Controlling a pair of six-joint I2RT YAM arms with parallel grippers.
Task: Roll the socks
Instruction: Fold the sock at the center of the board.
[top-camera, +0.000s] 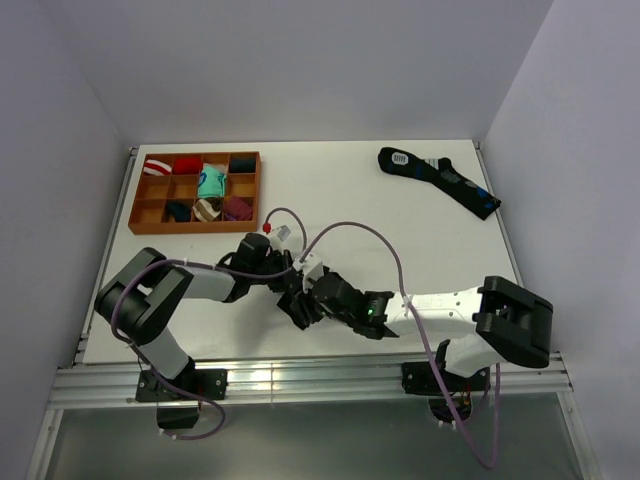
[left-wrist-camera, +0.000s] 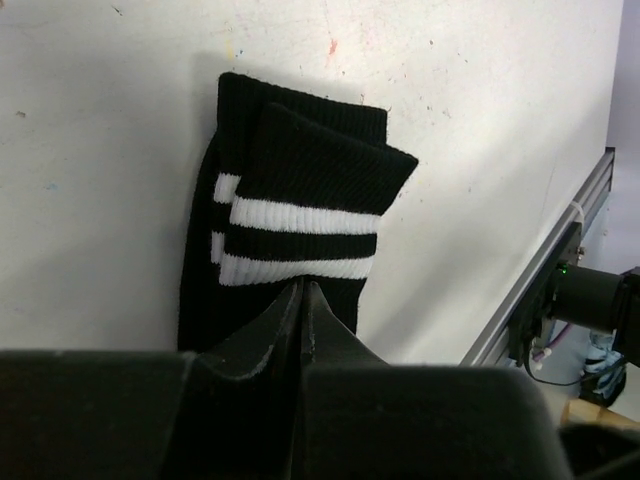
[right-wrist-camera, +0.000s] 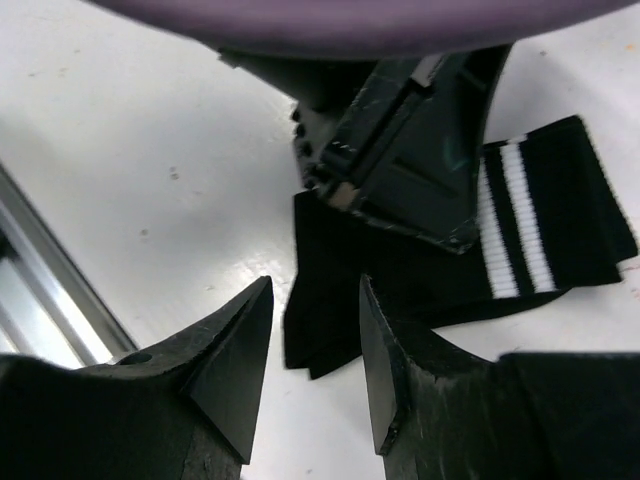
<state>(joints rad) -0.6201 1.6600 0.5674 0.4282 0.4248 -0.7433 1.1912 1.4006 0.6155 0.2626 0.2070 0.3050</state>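
The socks (left-wrist-camera: 300, 200) are black with two white stripes at the cuff and lie flat, one on top of the other, on the white table. My left gripper (left-wrist-camera: 302, 290) is shut, its tips resting on the socks just below the stripes; I see no fabric between the jaws. In the right wrist view the socks (right-wrist-camera: 420, 280) stretch to the right under the left gripper's body (right-wrist-camera: 400, 150). My right gripper (right-wrist-camera: 315, 285) is open at their plain end, nothing between its fingers. From above, both grippers (top-camera: 305, 292) meet over the socks (top-camera: 298, 315) near the front edge.
A wooden tray (top-camera: 195, 229) with rolled sock bundles stands at the back left. A longer dark sock with blue marks (top-camera: 440, 180) lies at the back right. The aluminium rail (left-wrist-camera: 560, 260) of the table's front edge runs close to the socks.
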